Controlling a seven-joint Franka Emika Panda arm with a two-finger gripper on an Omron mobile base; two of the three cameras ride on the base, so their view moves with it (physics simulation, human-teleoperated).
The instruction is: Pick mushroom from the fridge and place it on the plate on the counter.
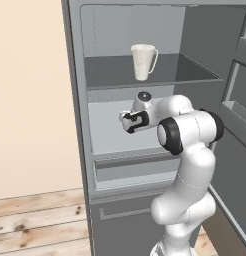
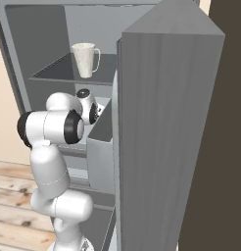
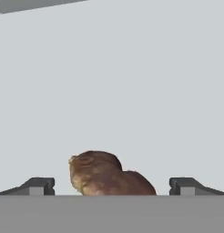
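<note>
a lumpy brown mushroom (image 3: 109,175) is framed between the gripper (image 3: 112,185) fingertips, spread wide, in the hand view; a smooth white jug (image 1: 143,61) is seen in the base views.

A plain cream wall (image 1: 30,100) fills 9 o'clock; light wood plank floor (image 1: 35,225) lies at 7 o'clock.
</note>
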